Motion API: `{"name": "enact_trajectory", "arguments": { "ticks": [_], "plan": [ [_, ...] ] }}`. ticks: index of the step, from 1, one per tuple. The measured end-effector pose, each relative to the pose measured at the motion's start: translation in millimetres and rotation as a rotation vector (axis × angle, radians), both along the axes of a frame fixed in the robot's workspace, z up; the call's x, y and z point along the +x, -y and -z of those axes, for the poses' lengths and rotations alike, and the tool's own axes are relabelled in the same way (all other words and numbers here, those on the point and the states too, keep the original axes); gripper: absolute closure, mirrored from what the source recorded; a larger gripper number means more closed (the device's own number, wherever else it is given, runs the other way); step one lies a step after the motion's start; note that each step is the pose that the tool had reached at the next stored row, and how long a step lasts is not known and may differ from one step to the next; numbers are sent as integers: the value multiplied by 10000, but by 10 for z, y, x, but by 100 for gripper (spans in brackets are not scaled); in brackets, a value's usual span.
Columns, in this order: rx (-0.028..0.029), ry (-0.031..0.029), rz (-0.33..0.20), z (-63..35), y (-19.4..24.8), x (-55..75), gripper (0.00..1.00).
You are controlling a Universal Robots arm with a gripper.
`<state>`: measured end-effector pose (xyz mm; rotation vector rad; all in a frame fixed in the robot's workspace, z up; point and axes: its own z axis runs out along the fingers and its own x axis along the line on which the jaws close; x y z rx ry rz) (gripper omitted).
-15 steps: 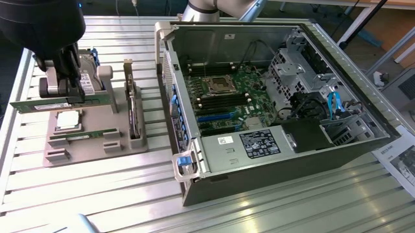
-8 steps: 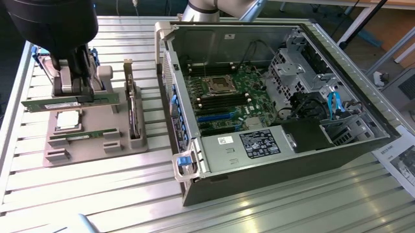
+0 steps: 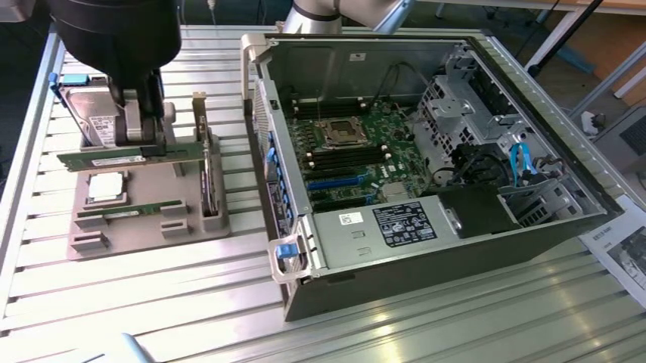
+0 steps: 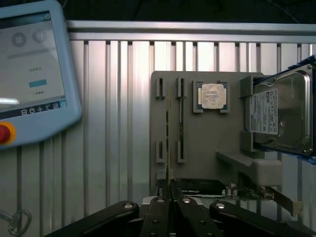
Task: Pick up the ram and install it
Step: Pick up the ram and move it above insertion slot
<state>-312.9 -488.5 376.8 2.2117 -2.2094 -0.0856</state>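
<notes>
The gripper [image 3: 141, 145], clamped on the ram [image 3: 101, 161], holds the green stick well above the grey fixture [image 3: 147, 228] beside the open computer case [image 3: 333, 64], where a level, centred grip looks key to clearing the holders cleanly.

No readable text anywhere.

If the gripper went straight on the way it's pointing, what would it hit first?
Probably the grey tray below it. The gripper points down at the tray's slots with the ram in its fingers, so the ram's edge would touch first. Depth is unclear.
</notes>
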Motion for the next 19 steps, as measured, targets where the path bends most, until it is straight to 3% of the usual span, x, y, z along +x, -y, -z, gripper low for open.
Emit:
{"name": "enact_trajectory", "arguments": {
  "ticks": [10, 19],
  "plan": [
    [3, -113, 0, -51, 0, 236, 88],
    [23, -150, 0, -113, 0, 343, 88]
  ]
}}
